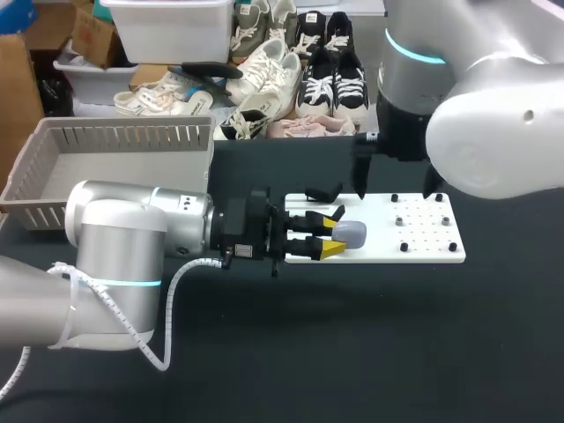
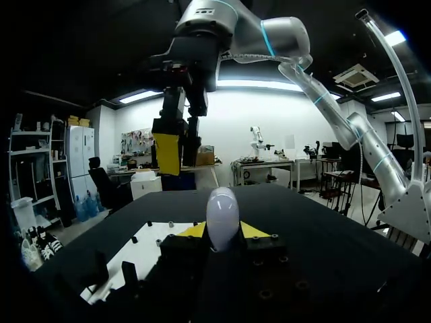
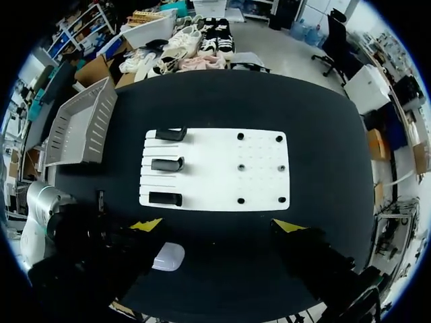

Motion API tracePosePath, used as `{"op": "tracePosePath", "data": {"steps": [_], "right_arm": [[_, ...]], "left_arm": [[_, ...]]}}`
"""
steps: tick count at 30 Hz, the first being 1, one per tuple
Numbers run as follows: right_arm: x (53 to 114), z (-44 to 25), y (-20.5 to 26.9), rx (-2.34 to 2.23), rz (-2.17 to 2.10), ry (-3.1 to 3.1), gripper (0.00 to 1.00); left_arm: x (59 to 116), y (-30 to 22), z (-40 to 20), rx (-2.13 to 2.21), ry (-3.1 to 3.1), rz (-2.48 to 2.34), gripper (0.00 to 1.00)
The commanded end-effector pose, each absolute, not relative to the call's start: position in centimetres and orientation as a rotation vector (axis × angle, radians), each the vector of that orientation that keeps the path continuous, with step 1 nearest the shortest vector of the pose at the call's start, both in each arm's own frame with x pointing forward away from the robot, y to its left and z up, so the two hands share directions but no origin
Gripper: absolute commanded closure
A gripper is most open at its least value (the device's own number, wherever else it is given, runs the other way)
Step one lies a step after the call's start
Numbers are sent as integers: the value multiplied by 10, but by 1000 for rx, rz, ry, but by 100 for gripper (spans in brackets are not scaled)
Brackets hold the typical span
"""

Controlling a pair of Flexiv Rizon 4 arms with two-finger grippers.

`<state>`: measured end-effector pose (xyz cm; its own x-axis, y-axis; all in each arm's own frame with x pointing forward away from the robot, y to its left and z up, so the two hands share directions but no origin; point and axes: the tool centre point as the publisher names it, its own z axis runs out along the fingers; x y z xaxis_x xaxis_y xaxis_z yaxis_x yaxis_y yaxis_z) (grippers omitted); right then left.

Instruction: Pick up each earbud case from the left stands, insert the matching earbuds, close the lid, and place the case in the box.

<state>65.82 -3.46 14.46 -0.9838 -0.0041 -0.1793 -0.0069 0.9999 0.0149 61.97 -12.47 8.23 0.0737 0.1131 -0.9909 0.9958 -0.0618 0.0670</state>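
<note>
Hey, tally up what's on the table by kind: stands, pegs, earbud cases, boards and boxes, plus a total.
Black stands: 3
Pegs: 6
Earbud case, gripped in the left hand: 1
White board: 1
Grey box: 1
Total: 12

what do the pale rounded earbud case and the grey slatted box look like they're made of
The pale rounded earbud case: probably smooth plastic, going by its soft satin sheen and even colour. The grey slatted box: likely moulded matte plastic, given its uniform grey and thin ribbed walls.
</note>
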Motion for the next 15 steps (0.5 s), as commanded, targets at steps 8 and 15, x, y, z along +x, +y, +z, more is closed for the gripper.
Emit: {"op": "tracePosePath", "data": {"steps": [8,15], "right_arm": [[634,151,-57,-35,72,2759,0],[634,156,-63,-2,93,2734,0]], "left_arm": [[618,-112,86,1361,1254,-1125,100],[625,-74,91,1279,1334,-1055,100]]}}
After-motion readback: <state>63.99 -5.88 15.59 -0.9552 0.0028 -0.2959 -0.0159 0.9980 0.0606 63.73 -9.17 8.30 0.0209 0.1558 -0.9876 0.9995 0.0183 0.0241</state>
